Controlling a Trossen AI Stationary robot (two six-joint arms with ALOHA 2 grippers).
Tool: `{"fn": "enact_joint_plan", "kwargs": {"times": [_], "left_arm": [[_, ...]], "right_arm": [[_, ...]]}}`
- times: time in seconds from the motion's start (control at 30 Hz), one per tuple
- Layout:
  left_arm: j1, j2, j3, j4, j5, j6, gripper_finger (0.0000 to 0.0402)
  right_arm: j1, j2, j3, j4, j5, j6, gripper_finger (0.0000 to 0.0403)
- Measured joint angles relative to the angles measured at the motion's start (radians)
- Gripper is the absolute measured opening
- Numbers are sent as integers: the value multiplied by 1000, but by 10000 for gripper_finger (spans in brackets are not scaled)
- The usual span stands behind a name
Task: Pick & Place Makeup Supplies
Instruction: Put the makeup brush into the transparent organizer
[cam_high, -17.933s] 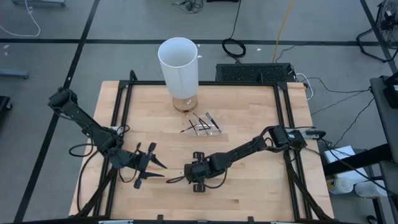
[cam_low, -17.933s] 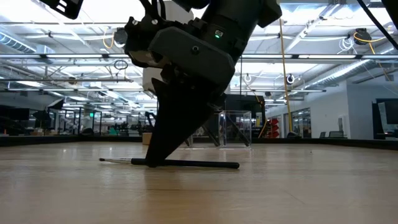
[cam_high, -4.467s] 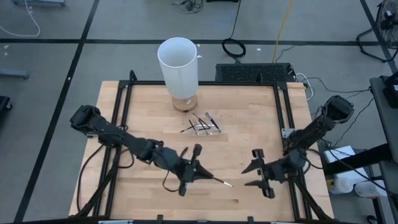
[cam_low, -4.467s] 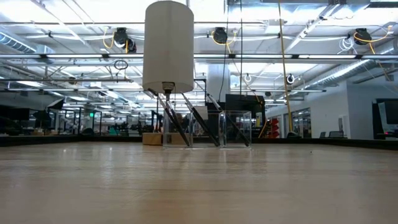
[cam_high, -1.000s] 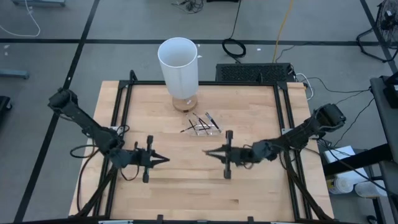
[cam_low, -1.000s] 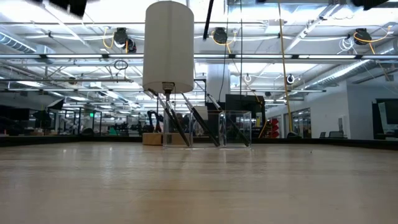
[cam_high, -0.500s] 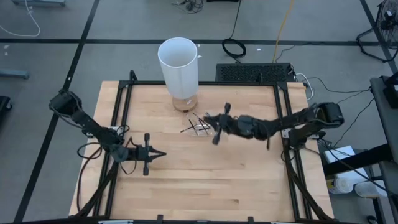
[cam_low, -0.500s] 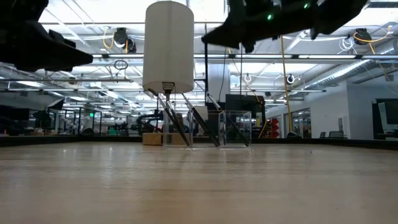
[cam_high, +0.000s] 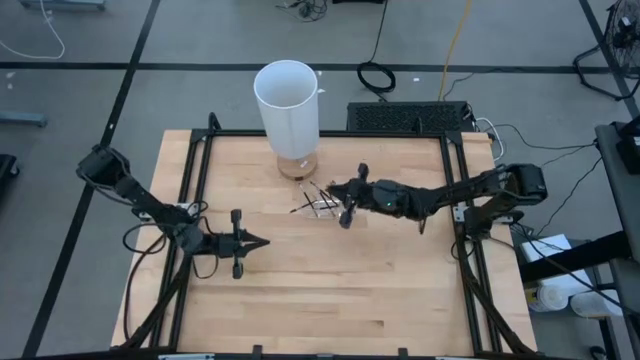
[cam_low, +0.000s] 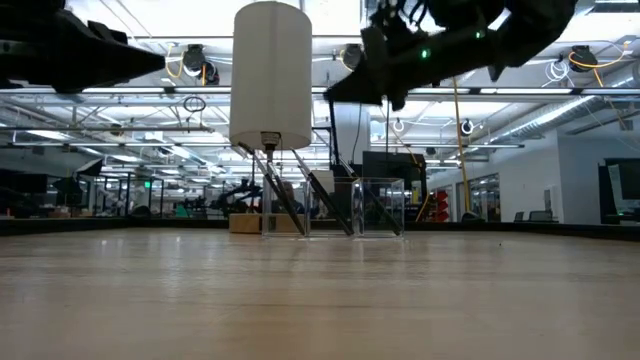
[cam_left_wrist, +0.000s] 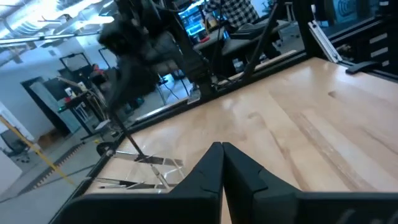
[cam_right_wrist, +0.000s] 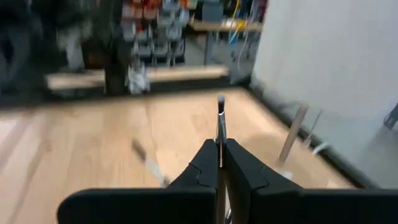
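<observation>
Several thin dark makeup sticks (cam_high: 318, 205) lean in a small clear tray (cam_low: 378, 207) in front of the tall white cylinder (cam_high: 288, 105). Just beside the tray, on its right and above the table, my right gripper (cam_high: 330, 189) is shut on one thin stick (cam_right_wrist: 220, 118). My left gripper (cam_high: 263, 242) hovers shut over the left middle of the table with nothing in it. The left wrist view shows the tray and its sticks (cam_left_wrist: 146, 163) ahead. My right gripper pinches the thin stick between its two fingertips, on the shaft (cam_right_wrist: 219, 139) back from its pale tip (cam_right_wrist: 220, 99). The fingers come about level from the table's right side. The stick stands upright across them and is lifted clear of the table.
The bare wooden tabletop (cam_high: 330, 290) stretches across the near half. A black frame rail (cam_high: 195, 170) runs along the table's sides. A dark keyboard-like block (cam_high: 410, 117) lies past the far edge, right of the cylinder.
My right gripper, now shut, has travelled from the table's middle toward the far edge and has risen, ending beside the clear tray. My left gripper has moved a little toward the far edge.
</observation>
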Motion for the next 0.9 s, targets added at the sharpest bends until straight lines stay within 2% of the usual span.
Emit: {"fn": "enact_joint_plan", "kwargs": {"times": [0.17,0.3,0.6,0.8,0.9], "left_arm": [[28,0,0,0,30,-35,21],[30,0,0,-2,32,-52,8],[30,1,0,-8,33,-55,21],[30,1,0,-17,33,-60,5],[30,1,0,-14,32,-67,17]], "right_arm": [[-2,86,0,25,-1,-15,0],[-9,139,0,29,-1,-23,0],[-17,196,-1,32,-2,-2,0],[-27,220,3,42,-3,20,0],[-27,220,3,39,-3,20,8]]}}
